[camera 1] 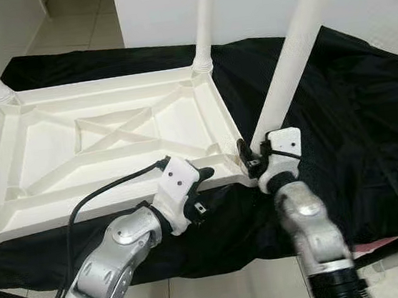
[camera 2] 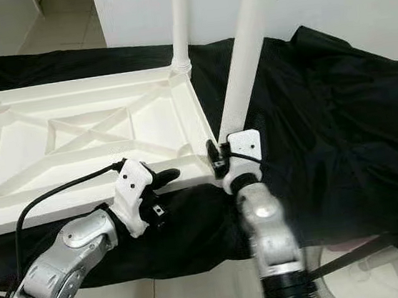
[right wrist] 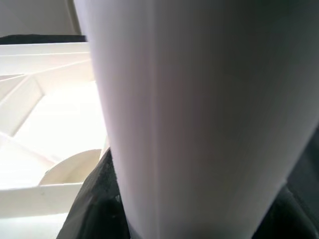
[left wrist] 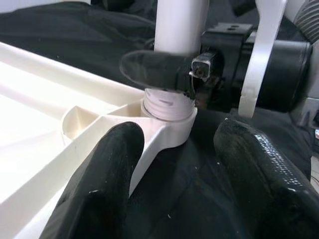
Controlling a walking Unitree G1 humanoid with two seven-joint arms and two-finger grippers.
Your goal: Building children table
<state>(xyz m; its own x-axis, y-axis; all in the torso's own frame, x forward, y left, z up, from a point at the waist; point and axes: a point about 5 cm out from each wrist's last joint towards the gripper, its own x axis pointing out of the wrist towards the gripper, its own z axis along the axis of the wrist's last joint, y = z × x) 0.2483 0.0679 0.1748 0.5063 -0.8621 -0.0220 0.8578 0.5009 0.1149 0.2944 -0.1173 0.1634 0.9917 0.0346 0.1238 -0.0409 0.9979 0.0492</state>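
Lying upside down on a black cloth (camera 1: pixel 338 104), the white tabletop (camera 1: pixel 112 141) has legs rising from its corners. The right gripper (camera 1: pixel 252 159) clamps the near-corner leg (camera 1: pixel 296 51) just above its socket. The left gripper (camera 1: pixel 201 181), fingers (left wrist: pixel 107 169) spread wide, rests at the tabletop's near edge beside that corner.

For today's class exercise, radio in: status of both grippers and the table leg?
Right gripper shut on leg at tabletop corner socket. Left gripper open, beside that corner. Leg tilted, threads showing. Nothing blocking.
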